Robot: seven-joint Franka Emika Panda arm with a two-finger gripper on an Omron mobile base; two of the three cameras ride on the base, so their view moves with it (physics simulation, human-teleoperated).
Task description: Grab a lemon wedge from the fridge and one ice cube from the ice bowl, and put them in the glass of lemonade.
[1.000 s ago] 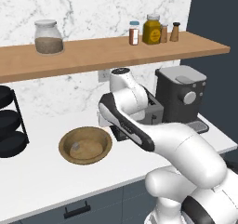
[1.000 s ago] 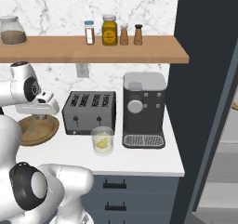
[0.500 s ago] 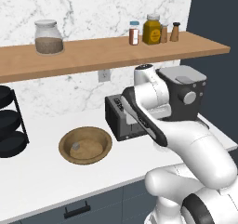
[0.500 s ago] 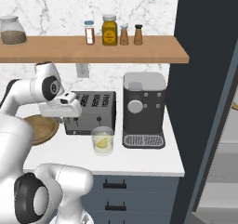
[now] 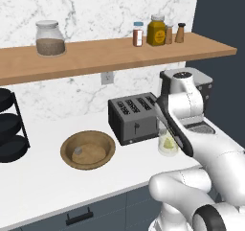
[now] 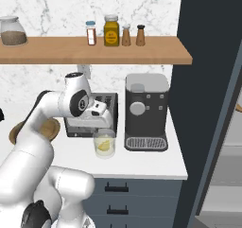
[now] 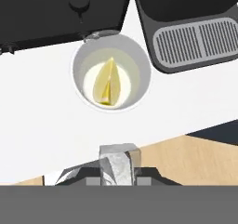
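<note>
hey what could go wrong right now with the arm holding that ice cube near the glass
1. In the hand view the ice cube, held in the shut pincer, sits off to one side of the glass of lemonade; released here, it would likely land on the counter.
2. The glass stands close to the toaster and coffee machine, so moving across could bump them.
3. The lemon wedge is already inside; a high drop may splash.

A white marble wall (image 5: 95, 14) with grey veins rises behind the white counter (image 5: 43, 187), and a long wooden shelf (image 5: 115, 52) runs across it above the hand's height. Below the counter's front edge are dark blue-grey drawers (image 6: 142, 194) with black handles. The light is soft and even, casting only faint shadows on the counter.
</note>
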